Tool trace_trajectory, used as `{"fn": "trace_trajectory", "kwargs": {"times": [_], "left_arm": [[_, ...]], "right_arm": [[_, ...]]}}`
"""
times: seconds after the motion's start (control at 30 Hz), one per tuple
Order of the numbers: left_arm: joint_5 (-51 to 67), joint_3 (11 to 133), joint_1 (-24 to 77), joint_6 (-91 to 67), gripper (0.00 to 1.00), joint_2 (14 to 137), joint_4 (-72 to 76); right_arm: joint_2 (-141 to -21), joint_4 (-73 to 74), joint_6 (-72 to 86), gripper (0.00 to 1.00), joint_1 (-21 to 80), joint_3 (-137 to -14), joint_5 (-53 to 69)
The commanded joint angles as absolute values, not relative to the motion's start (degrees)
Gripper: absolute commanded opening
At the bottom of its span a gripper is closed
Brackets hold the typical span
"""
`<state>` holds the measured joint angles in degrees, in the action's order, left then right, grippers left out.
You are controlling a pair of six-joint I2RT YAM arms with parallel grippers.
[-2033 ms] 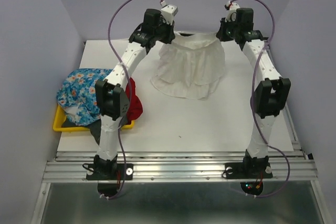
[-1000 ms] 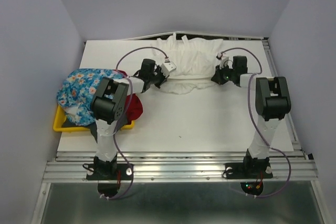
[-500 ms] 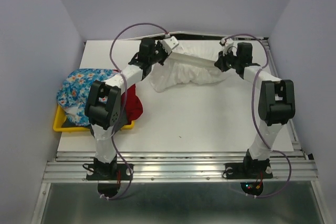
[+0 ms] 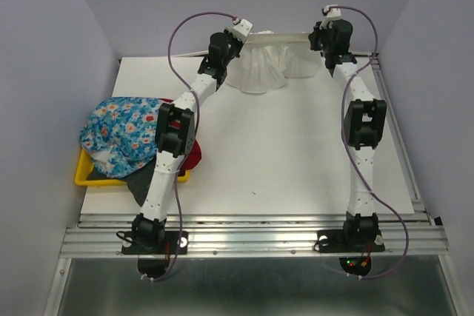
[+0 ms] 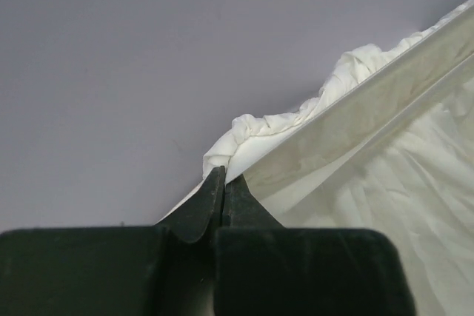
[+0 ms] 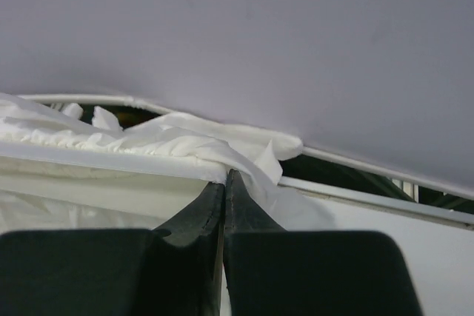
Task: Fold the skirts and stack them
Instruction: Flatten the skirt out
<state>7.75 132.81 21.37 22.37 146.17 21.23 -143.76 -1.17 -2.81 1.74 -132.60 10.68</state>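
The thin white skirt (image 4: 264,68) hangs at the far edge of the table, its waistband stretched taut between my two grippers. My left gripper (image 4: 248,35) is shut on the band's left end; in the left wrist view (image 5: 224,177) the white skirt (image 5: 385,183) runs off to the right. My right gripper (image 4: 315,35) is shut on the band's right end, and the right wrist view (image 6: 224,179) has the white skirt (image 6: 133,142) bunched over its tips. The blue flower-print skirt (image 4: 118,131), the red skirt (image 4: 191,149) and a dark grey skirt (image 4: 137,183) lie piled on the left.
A yellow tray (image 4: 83,175) sits under the pile at the table's left edge. The white table (image 4: 281,160) stretches out in front of the hanging skirt. Purple walls close in at the back and on both sides, near both wrists.
Both arms have come down and reached to the far edge, carrying the white skirt along and pulling its waistband straight. The pile on the left has not moved.
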Motion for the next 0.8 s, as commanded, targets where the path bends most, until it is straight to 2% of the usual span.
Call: {"fn": "trace_trajectory", "kwargs": {"times": [0.0, 0.1, 0.13, 0.23, 0.3, 0.47, 0.6, 0.77], "left_arm": [[-1.85, 138.78, 17.41, 23.55, 0.00, 141.77, 40.13], [-0.09, 137.99, 16.35, 24.69, 0.00, 139.66, 43.84], [2.00, 136.07, 15.83, 25.13, 0.00, 138.35, 44.29], [7.19, 129.93, 15.64, 27.85, 0.00, 134.58, 45.44], [13.66, 120.27, 15.64, 30.13, 0.00, 132.29, 45.53], [21.88, 91.13, 18.63, 52.92, 0.00, 124.29, 51.23], [22.94, 78.69, 21.35, 63.08, 0.00, 121.47, 58.00], [21.28, 76.82, 22.59, 60.83, 0.00, 119.80, 58.36]], "right_arm": [[-140.90, -5.95, 2.72, 0.01, -3.52, -141.33, 1.22], [-133.53, -12.97, 3.08, 0.01, -4.04, -132.48, 4.11], [-129.42, -17.18, 2.64, 0.01, -4.04, -125.40, 7.26], [-126.74, -17.85, 0.70, 0.01, -4.04, -117.19, 13.17], [-126.21, -17.58, -5.85, 0.01, -4.04, -113.14, 17.65], [-124.90, -18.01, -19.32, 0.01, -1.85, -98.99, 25.21], [-122.52, -20.03, -26.18, 0.01, -0.18, -88.00, 26.37], [-119.54, -20.39, -26.02, 0.01, 0.44, -83.06, 25.93]]}}
